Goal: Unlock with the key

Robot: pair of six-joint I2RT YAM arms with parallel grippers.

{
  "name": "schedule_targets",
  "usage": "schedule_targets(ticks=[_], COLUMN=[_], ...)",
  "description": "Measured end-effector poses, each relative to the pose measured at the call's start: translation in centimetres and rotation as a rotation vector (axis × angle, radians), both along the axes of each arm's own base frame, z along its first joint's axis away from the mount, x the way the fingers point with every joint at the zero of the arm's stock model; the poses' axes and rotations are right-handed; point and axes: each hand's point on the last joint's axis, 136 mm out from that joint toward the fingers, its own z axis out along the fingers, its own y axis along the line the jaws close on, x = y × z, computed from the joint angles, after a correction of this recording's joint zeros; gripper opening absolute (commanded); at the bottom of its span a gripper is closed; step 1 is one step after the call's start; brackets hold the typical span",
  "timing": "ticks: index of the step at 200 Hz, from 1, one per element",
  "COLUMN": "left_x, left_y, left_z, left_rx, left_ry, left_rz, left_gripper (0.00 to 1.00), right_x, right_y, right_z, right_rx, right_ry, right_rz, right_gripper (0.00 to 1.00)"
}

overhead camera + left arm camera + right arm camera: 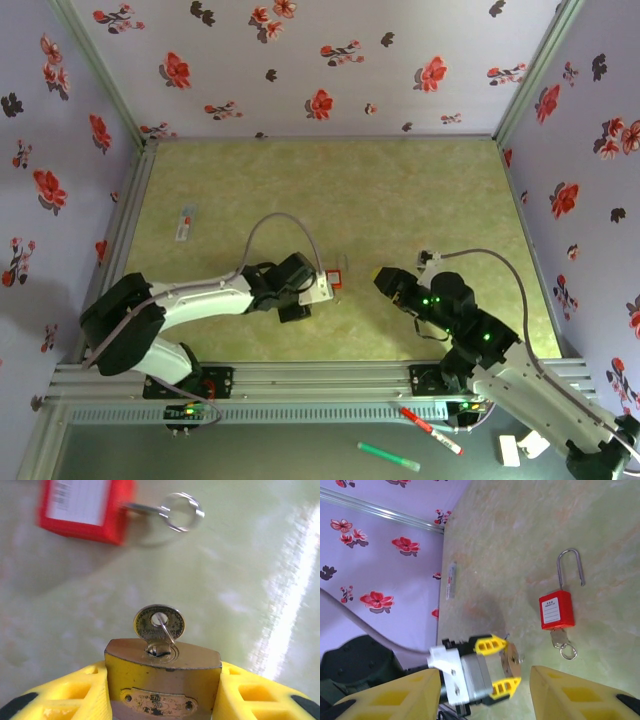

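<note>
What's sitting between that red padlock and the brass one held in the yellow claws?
Only the key sticking out of the brass padlock, then bare table up to the red padlock; the left wrist view shows it.

The small key [159,623], its round dull-metal head pierced by a hole, sat pushed into the keyway of the brass padlock [162,685], head standing clear.

We find a red plastic-bodied padlock [557,611], its silver shackle open, on the pale green marbled tabletop [400,200] just ahead of the left jaws, between them and the right jaws. A small white strip label [184,222] lies well beyond both; a red marker pen [430,432] and a green marker pen [388,457] lie behind.
</note>
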Motion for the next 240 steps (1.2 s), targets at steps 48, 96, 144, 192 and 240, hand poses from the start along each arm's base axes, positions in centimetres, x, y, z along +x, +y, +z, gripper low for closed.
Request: schedule_targets(ticks=[48, 96, 144, 192, 240], left_x=[-1.4, -1.5, -0.1, 3.0, 2.0], left_y=[0.7, 1.0, 1.9, 8.5, 14.3], left_z=[-0.7, 1.9, 10.7, 23.3, 28.6], left_rx=[0.055, 0.002, -0.248, -0.668, -0.887], left_ry=[0.031, -0.003, -0.146, -0.234, -0.203], left_rz=[-0.054, -0.051, 0.116, 0.629, 0.914], left_gripper=[0.53, 0.94, 1.00, 1.00, 1.00], right_x=[0.2, 0.1, 0.4, -0.7, -3.1], right_y=[0.0, 0.6, 3.3, 10.5, 16.6], right_z=[-0.7, -1.0, -1.6, -4.4, -9.3], right_rx=[-0.036, -0.214, -0.395, -0.634, -0.908], right_ry=[0.014, 0.064, 0.081, -0.001, -0.219], right_rz=[0.005, 0.096, 0.315, 0.722, 1.165], right_gripper=[0.71, 0.91, 0.98, 0.98, 0.95])
